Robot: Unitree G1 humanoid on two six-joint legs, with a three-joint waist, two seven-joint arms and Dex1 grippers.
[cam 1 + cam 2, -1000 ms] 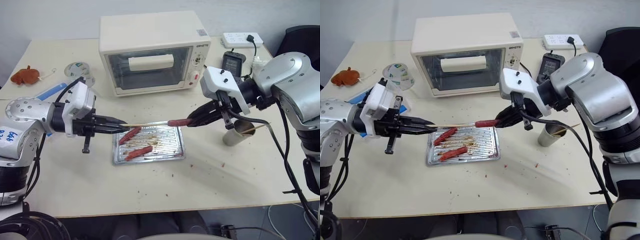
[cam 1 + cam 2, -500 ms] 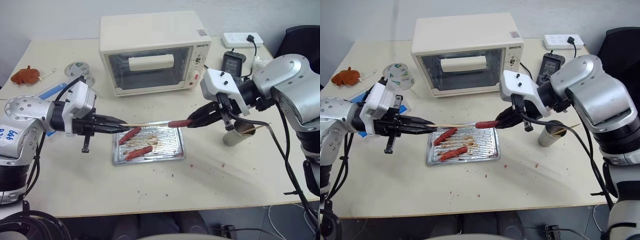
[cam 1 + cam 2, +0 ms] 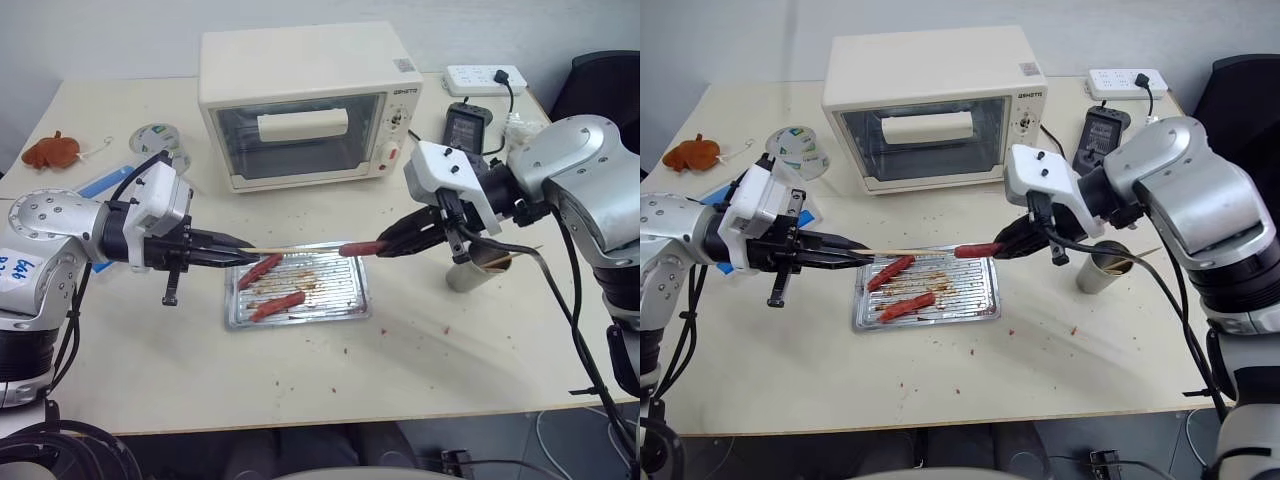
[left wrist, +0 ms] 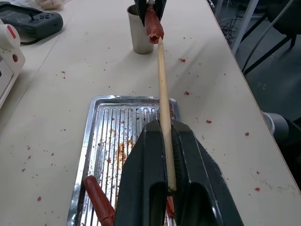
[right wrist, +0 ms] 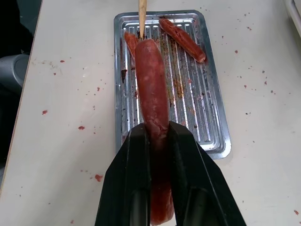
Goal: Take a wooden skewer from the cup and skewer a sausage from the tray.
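Note:
My left gripper [image 3: 236, 244] is shut on the butt of a thin wooden skewer [image 3: 295, 248] and holds it level above the silver tray [image 3: 232, 320]. Facing it, my right gripper [image 3: 388, 243] is shut on a reddish-brown sausage [image 3: 360, 247], pointed at the skewer. The skewer's tip [image 4: 159, 42] meets the sausage's free end [image 4: 153, 26]; I cannot tell whether it has gone in. Two more sausages [image 3: 260, 270] [image 3: 279, 305] lie in the tray. The grey-beige cup [image 3: 468, 268], with skewers leaning in it, stands beside my right arm.
A cream toaster oven [image 3: 300, 100] stands behind the tray. A power strip [image 3: 485, 75] and black adapter [image 3: 465, 125] sit at the back right. A clear printed cup [image 3: 160, 142] and a brown lump [image 3: 50, 150] lie at the far left. Red crumbs dot the table.

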